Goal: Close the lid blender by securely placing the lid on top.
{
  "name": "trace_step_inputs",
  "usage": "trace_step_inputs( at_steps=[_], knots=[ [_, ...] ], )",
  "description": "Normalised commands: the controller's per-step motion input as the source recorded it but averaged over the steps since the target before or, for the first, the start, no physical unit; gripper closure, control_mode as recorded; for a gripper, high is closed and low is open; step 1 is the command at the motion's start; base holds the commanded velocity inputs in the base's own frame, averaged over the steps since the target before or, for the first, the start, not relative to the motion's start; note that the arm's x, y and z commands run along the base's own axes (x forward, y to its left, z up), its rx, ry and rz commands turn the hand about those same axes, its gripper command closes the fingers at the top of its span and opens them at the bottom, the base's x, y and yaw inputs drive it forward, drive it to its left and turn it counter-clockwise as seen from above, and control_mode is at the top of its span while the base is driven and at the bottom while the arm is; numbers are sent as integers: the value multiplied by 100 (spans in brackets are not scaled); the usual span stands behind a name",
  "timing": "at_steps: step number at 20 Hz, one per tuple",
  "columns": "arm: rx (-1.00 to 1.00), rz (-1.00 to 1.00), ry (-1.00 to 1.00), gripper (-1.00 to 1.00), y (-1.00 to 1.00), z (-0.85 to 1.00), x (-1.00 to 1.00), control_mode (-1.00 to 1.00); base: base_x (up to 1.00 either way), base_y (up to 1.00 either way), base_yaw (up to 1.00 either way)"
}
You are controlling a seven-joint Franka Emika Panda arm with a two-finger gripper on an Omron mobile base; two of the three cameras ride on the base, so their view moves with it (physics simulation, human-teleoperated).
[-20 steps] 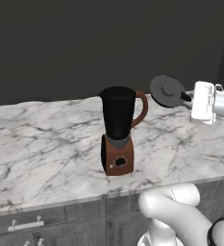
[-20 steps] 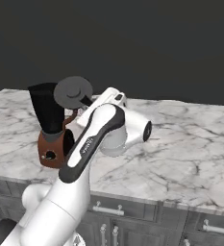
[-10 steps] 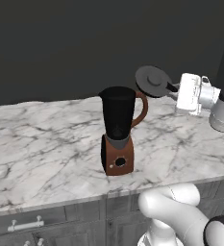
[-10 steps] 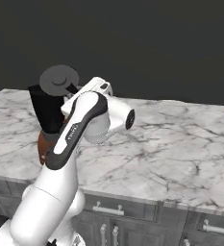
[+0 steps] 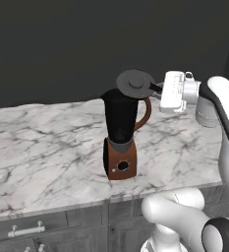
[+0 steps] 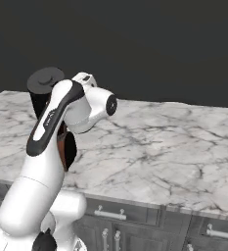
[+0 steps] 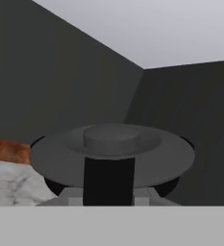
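The blender (image 5: 121,135) stands on the marble counter, with a black jar, a reddish-brown handle (image 5: 146,112) and a reddish-brown base with a dark dial. The dark grey lid (image 5: 135,82) hangs flat just above the jar's mouth, a little to the right of its centre. My gripper (image 5: 157,88) reaches in from the right, level, and is shut on the lid's side tab. In the right base view the lid (image 6: 46,80) sits over the jar (image 6: 38,104), which my arm partly hides. In the hand view the lid (image 7: 112,150) lies straight ahead, knob up, with the tab (image 7: 108,180) held between the fingers.
The marble counter (image 5: 42,147) spreads wide to the left of the blender and, in the right base view, to the right of my arm (image 6: 159,147). A dark wall stands behind it. Grey cabinet drawers with handles (image 6: 109,213) run below the counter's front edge.
My gripper has carried the lid leftward from right of the blender's handle to over the jar's mouth. The blender has not moved.
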Motion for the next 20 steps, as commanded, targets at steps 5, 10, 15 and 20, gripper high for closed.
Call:
trace_step_inputs(
  at_steps=[5, 10, 15, 20],
  knots=[
    [-2, 2, 6, 100, 37, 12, 26, -100, 0, 0, 0],
    [-2, 1, 13, 100, 24, 4, 40, -100, 0, 0, 0],
    [-3, 1, 14, 100, 13, 0, 44, -100, 0, 0, 0],
    [-1, 7, 8, 100, 0, 0, 43, -100, 0, 0, 0]
  ],
)
